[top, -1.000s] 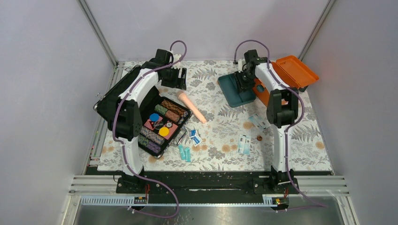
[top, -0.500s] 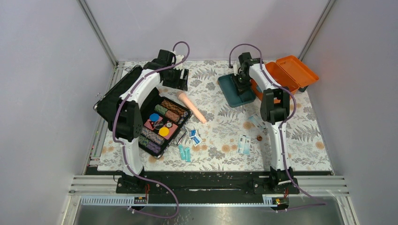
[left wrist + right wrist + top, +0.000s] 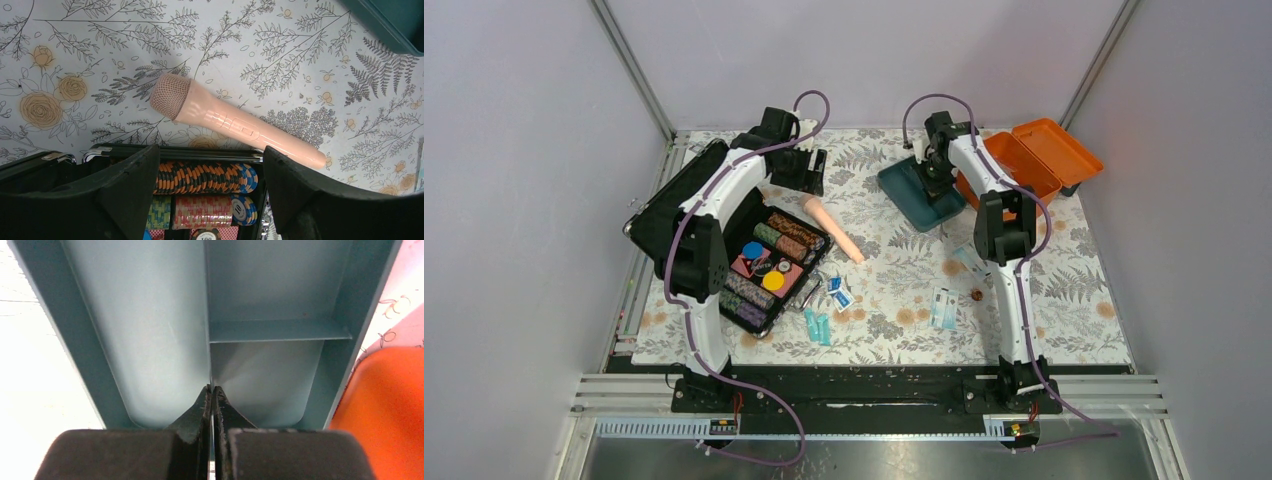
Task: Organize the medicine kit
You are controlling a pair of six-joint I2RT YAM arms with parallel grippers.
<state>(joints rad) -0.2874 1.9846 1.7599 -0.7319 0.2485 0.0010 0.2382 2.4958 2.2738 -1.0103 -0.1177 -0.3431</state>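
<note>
The medicine kit's orange box (image 3: 1009,170) stands with its lid open at the back right, and its edge shows as an orange patch (image 3: 390,405) in the right wrist view. Its dark teal divided tray (image 3: 906,192) lies on the mat just left of the box. My right gripper (image 3: 937,168) is down inside the tray (image 3: 140,330). There the right gripper (image 3: 212,389) is shut on the thin middle divider. My left gripper (image 3: 809,168) hovers open over the black chip case's far edge, and nothing lies between the jaws of the left gripper (image 3: 210,150).
A pink toy microphone (image 3: 834,230) lies mid-mat, just beyond the chip case (image 3: 764,265) in the left wrist view (image 3: 235,122). Small packets (image 3: 839,293), teal vials (image 3: 817,325) and sachets (image 3: 943,307) are scattered toward the front. Frame posts border the mat.
My right gripper has closed onto the tray's divider. The right gripper and the tray have turned a little. The left arm has stayed in place.
</note>
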